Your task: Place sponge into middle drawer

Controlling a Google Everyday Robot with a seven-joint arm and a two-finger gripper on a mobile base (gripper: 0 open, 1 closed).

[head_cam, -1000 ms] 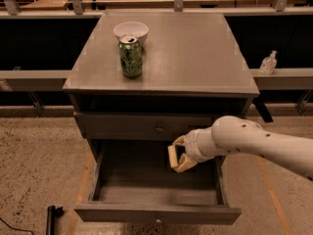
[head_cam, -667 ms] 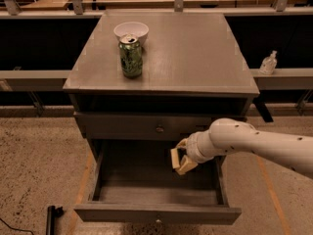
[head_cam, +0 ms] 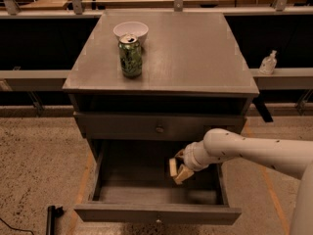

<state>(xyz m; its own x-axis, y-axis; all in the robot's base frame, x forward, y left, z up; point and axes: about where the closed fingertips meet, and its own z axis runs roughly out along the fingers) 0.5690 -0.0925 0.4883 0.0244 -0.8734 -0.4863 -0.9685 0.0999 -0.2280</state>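
Observation:
The middle drawer [head_cam: 122, 192] is the cabinet's lowest one and is pulled out, a wide shallow tray showing a bare floor. My gripper [head_cam: 178, 171] hangs inside it at the right, just above the floor, on the white arm [head_cam: 254, 153] that comes in from the right. It is opening around the sponge [head_cam: 173, 167], which shows as a small pale yellow block between the fingers; its dark green face is hard to make out.
A closed grey drawer front with a round knob [head_cam: 159, 129] sits just above. A green can [head_cam: 130, 56] and a white bowl [head_cam: 130, 31] stand on the cabinet top. A small bottle [head_cam: 268, 62] is on the right ledge. A black object [head_cam: 50, 217] lies on the floor at left.
My gripper has sunk lower into the open drawer with the sponge still in it. The drawer, can and bowl have not moved.

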